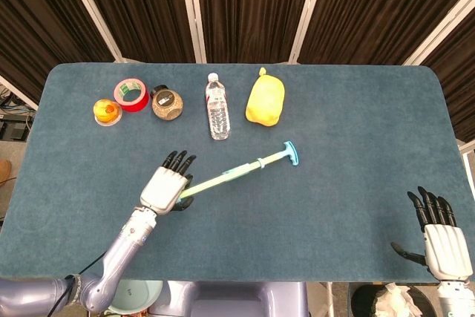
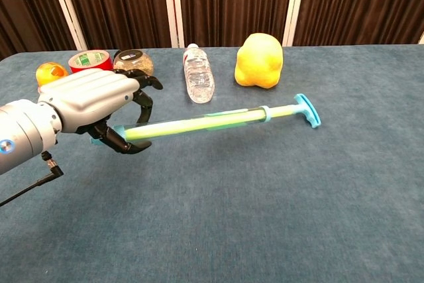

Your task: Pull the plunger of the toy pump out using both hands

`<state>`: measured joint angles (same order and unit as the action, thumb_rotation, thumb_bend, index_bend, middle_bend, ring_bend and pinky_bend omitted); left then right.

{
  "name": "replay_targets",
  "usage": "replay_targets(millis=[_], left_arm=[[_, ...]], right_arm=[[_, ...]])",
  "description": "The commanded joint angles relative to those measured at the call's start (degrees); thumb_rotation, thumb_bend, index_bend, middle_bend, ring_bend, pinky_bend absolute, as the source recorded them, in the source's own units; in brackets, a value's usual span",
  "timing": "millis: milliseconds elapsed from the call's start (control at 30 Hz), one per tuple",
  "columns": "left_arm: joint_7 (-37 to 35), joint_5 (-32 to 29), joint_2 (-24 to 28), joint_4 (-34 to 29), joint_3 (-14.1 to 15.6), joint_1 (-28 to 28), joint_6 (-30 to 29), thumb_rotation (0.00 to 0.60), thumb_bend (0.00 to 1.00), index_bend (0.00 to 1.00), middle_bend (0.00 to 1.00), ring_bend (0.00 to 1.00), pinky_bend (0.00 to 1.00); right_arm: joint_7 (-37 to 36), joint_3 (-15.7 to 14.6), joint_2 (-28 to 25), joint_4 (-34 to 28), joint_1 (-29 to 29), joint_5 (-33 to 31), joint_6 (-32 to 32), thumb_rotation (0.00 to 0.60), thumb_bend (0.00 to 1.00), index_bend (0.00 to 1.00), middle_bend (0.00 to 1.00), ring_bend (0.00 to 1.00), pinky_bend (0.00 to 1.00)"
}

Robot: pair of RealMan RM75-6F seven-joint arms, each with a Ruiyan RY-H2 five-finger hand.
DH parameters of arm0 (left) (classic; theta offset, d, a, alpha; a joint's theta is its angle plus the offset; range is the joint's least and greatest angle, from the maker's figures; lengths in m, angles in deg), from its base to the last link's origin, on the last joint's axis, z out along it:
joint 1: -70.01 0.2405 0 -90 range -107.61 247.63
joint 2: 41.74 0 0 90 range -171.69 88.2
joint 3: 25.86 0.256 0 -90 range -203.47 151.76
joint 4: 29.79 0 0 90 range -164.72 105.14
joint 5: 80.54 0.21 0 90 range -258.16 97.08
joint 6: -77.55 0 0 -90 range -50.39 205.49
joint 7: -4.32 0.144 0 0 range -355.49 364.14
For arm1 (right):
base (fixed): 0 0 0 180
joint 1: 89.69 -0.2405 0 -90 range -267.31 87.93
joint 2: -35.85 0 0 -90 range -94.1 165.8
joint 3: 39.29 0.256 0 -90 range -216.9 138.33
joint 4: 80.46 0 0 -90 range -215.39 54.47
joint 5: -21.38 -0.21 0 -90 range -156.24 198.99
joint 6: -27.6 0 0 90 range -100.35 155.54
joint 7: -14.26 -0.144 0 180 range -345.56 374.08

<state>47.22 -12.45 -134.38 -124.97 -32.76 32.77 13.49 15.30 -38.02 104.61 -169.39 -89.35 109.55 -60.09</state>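
Left hand (image 1: 168, 187) grips one end of the toy pump (image 1: 237, 172) near the blue table's (image 1: 349, 139) middle, seen from the head camera; right hand (image 1: 439, 235) rests unclenched, holding nothing, at the near right edge. Chest camera: left hand (image 2: 93, 107) holds toy pump (image 2: 212, 122) raised, its blue T-handle (image 2: 307, 110) pointing right.

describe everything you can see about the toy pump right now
The toy pump is a long, thin tube of see-through yellow-green plastic with pale blue parts: a collar near the far end and a T-shaped handle on a short rod. It looks lifted off the blue table, held at its near end by the left hand, whose dark fingers curl around the tube. It points away to the right. The right hand is far from it, at the table's near right edge.
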Motion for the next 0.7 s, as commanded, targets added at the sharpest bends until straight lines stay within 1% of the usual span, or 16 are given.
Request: replay_targets(millis=[33,267,433,533,700], left_arm=[[-0.6,1.3,0.9,-1.4,0.3,-0.6,0.7,0.600,0.36,0.57,0.08,0.00,0.09],[-2.4,4.9,2.1,-4.3,1.3,-1.5,1.3,0.600,0.36,0.57,0.08,0.00,0.09],[-4.5,6.7,1.7,-4.9,1.2,-1.9,1.2,0.600,0.36,0.57,0.08,0.00,0.09],[-5.5,7.4,1.5,-4.8,1.2,-2.3,1.6,0.600,0.36,0.57,0.08,0.00,0.09],[-5.7,6.9,1.2,-5.5,0.7,-2.9,1.9,0.600,0.36,0.57,0.08,0.00,0.09]], right_arm=[[0.3,-0.1,0.0,-0.3,-0.2,-0.1,0.4,0.600,0.15,0.11,0.00,0.00,0.03],[0.8,-0.3,0.1,-0.7,-0.3,0.4,0.7,0.600,0.15,0.14,0.00,0.00,0.03],[0.9,-0.5,0.1,-0.9,-0.4,0.5,0.9,0.600,0.16,0.17,0.00,0.00,0.03],[0.9,-0.5,0.0,-1.4,-0.8,0.7,1.3,0.600,0.18,0.23,0.01,0.00,0.03],[1.5,0.6,-0.1,-3.5,-2.1,-0.4,3.0,0.600,0.22,0.34,0.05,0.00,0.03]])
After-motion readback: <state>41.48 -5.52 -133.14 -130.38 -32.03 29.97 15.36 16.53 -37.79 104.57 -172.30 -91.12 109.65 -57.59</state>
